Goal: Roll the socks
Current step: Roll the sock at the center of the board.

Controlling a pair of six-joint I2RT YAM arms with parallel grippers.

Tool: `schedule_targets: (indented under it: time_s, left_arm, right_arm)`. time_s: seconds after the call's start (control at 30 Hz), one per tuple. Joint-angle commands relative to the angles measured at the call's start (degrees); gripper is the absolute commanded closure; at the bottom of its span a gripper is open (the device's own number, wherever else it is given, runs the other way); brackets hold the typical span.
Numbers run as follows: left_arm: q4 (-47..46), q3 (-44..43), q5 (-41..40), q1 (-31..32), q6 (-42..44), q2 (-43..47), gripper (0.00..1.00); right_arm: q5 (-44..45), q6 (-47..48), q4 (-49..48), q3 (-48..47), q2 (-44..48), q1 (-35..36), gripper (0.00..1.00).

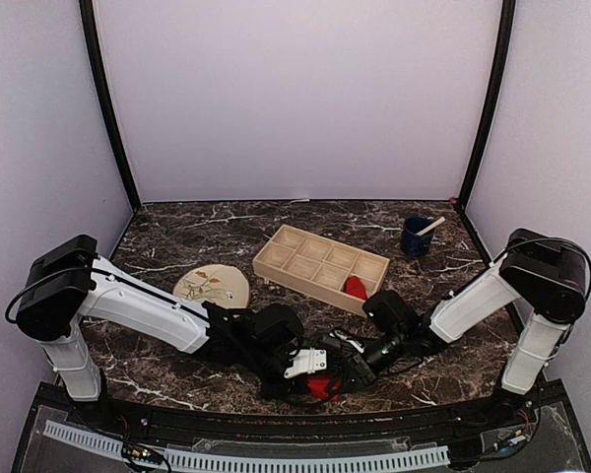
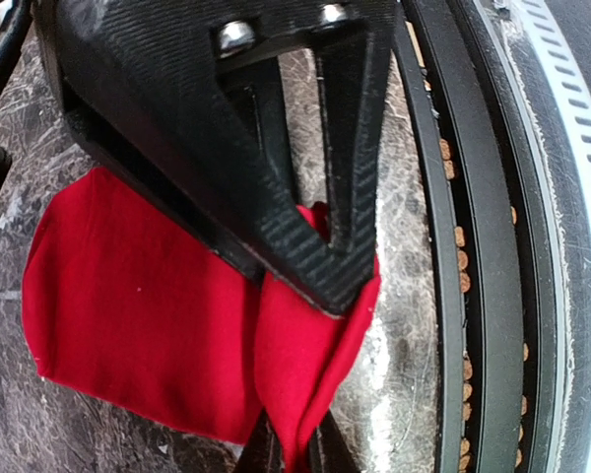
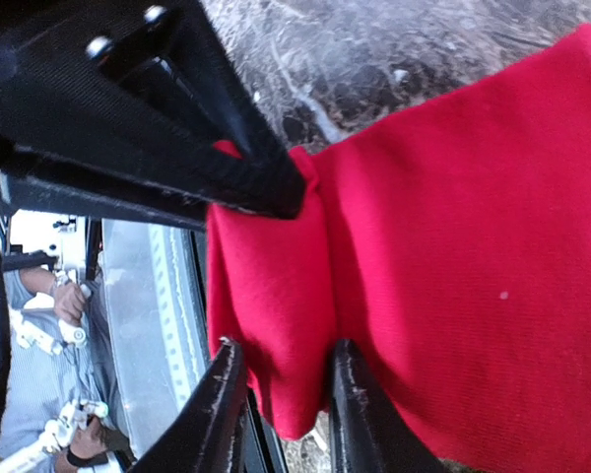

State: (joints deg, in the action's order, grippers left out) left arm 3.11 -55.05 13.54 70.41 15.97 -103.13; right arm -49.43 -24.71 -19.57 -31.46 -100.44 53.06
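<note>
Two arms stretch low to bottom centre; left gripper (image 2: 300, 370) pinches one red sock (image 2: 138, 315) at the table (image 1: 177, 236) edge, right gripper (image 3: 276, 276) slack around it; second sock (image 1: 356, 288) lies in the tray (image 1: 320, 261)

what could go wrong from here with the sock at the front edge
1. The left pincer pinches only a thin bit of the red sock; a pull may slip it free.
2. The right pincer has its jaws apart around the fold, so the fold may spring open.
3. The sock lies right beside the black front rail and could slide over it.
</note>
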Motion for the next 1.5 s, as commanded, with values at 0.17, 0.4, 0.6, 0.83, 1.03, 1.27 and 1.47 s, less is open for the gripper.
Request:
schedule_targets:
  time_s: [0.17, 0.4, 0.6, 0.83, 1.03, 1.27, 1.47]
  left_arm:
    - [2.3, 2.5, -3.2, 0.3, -5.2, 2.2, 1.0]
    - [3.6, 2.9, -2.6, 0.3, -6.2, 2.8, 1.0]
    - [5.3, 2.9, -2.2, 0.3, -7.4, 3.0, 1.0]
    - [7.8, 2.2, -1.2, -0.2, -10.5, 3.0, 1.0]
    - [11.9, -2.4, 5.7, -2.2, -12.6, -0.2, 1.0]
    - [17.6, -8.0, 14.7, -5.6, -12.3, -4.4, 1.0]
    - [20.5, -10.6, 22.4, -9.5, -13.1, -7.8, 1.0]
  right_arm:
    - [3.7, 1.4, 3.7, 0.2, 1.4, -1.1, 0.71]
    - [4.6, 0.5, 2.4, 2.7, 3.5, -2.6, 0.71]
    - [6.3, 0.4, 1.9, 4.9, 6.1, -3.8, 0.71]
    - [14.0, 3.9, 5.2, 6.2, 12.0, -3.8, 0.72]
    - [23.3, 6.2, 6.3, 9.0, 18.4, -2.9, 0.74]
    - [35.0, 7.6, 5.5, 11.9, 26.7, 3.8, 0.75]
    - [42.3, 9.2, 5.6, 12.6, 30.5, 10.2, 0.74]
